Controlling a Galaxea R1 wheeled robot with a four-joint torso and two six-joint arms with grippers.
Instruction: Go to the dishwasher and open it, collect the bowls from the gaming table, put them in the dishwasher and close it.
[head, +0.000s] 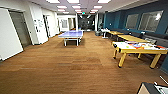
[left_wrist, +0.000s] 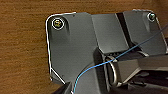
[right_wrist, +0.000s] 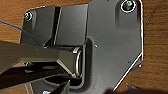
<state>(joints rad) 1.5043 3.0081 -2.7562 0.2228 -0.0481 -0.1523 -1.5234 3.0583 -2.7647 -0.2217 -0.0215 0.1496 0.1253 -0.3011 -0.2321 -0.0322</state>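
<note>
The gaming table (head: 126, 46) stands to my right on yellow legs. Its long white top carries colourful markings. I cannot make out the bowls on it from here. The dishwasher is out of view. Both wrist views look down past the robot's own dark plate onto the brown wooden floor (left_wrist: 22, 55), and in the right wrist view the same floor (right_wrist: 155, 50) shows beside the plate.
A blue table-tennis table (head: 71, 35) stands ahead in the middle of the room. Yellow wooden-topped tables (head: 131, 38) line the dark blue wall on the right. White walls and a door (head: 18, 28) run along the left. A dark object (head: 150, 88) pokes in at the near right corner.
</note>
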